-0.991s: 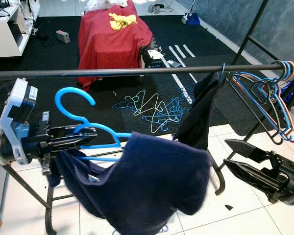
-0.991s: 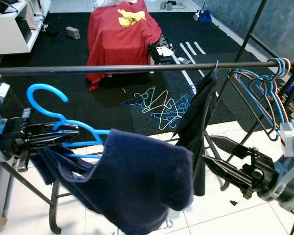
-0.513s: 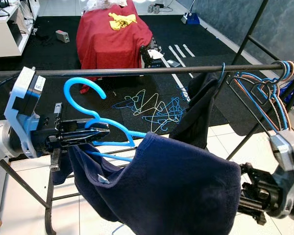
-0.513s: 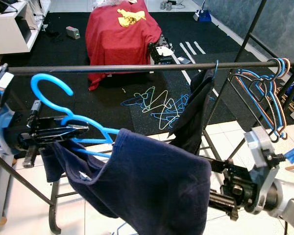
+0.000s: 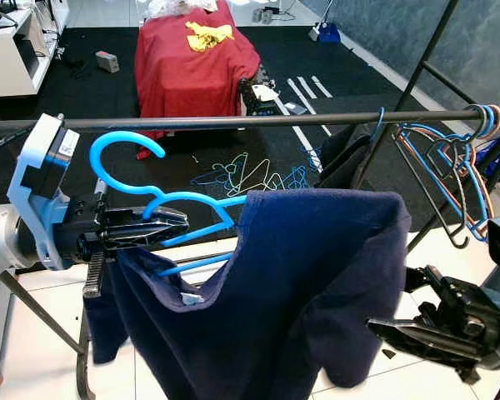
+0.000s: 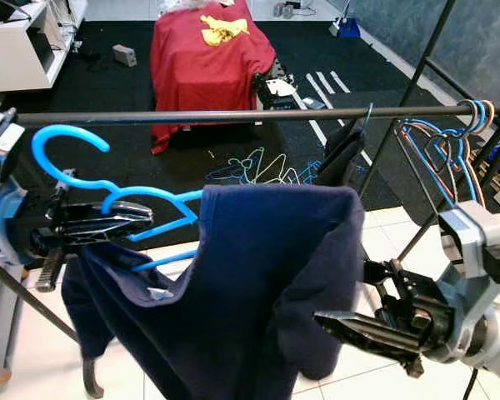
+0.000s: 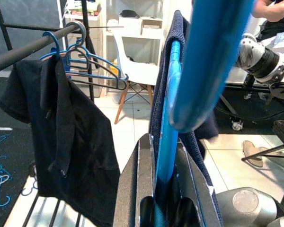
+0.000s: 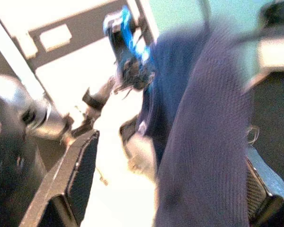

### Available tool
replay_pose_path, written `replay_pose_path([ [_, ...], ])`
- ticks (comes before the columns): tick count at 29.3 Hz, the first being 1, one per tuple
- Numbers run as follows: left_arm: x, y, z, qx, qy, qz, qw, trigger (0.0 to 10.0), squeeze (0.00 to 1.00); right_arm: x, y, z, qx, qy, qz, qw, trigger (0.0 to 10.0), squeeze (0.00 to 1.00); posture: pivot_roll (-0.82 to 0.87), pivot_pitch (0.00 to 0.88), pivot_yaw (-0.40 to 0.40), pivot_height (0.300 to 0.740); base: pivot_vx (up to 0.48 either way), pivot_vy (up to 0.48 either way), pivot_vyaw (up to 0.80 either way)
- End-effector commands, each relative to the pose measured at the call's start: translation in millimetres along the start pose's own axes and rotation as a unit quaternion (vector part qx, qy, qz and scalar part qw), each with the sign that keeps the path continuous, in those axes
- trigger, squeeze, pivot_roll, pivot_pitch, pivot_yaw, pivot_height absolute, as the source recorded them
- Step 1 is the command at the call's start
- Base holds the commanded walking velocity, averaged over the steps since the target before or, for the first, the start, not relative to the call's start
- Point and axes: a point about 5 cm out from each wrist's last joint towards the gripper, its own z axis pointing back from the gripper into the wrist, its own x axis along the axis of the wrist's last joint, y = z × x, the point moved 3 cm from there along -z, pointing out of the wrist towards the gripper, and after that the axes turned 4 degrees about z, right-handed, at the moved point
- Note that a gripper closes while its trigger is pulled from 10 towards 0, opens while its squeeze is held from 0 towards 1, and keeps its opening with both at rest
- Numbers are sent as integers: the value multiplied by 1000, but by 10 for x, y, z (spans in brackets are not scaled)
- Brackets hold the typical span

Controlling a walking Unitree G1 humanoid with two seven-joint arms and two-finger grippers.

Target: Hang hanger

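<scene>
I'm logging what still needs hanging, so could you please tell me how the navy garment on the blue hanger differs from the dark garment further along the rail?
The navy garment sits on a blue hanger gripped by the left gripper, its hook below the rail; the dark garment already hangs from the rail. The navy one spreads wide, facing the camera; the dark one hangs narrow, partly hidden behind it. The navy one looks bluer, the other nearly black. Both are on blue hangers.

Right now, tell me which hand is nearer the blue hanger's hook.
Left. The left hand grips the blue hanger just below its hook; the right hand is open across the navy garment, far from it.
</scene>
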Motion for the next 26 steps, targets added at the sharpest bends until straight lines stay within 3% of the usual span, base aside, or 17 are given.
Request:
replay_pose_path([
  [1, 7, -11, -14, -9, -9, 0, 1000, 10000, 0, 140, -8, 68, -12, -37, 13, 999, 10000, 0, 54, 156, -66, 740, 0, 0, 0],
  [10, 21, -25, -29, -13, -10, -3, 1000, 10000, 0, 52, -15, 24, -15, -13, 6, 1000, 10000, 0, 52, 155, -67, 740, 0, 0, 0],
  [16, 57, -60, -45, -22, -14, -7, 1000, 10000, 0, -139, -60, -15, -27, 29, -10, 999, 10000, 0, 58, 156, -72, 740, 0, 0, 0],
  [17, 70, -68, -52, -24, -16, -8, 1000, 10000, 0, -199, -75, -21, -31, 42, -16, 999, 6588, 0, 58, 156, -72, 740, 0, 0, 0],
  [19, 77, -73, -57, -26, -17, -10, 999, 10000, 0, -233, -82, -23, -33, 49, -21, 998, 6588, 0, 57, 157, -73, 740, 0, 0, 0],
  [20, 83, -76, -64, -27, -17, -11, 999, 10000, 0, -260, -93, -21, -38, 56, -25, 997, 0, 0, 56, 157, -74, 740, 0, 0, 0],
  [26, 114, -77, -76, -29, -19, -16, 999, 10000, 0, -333, -105, 7, -47, 77, -34, 995, 0, 0, 55, 159, -75, 740, 0, 0, 0],
])
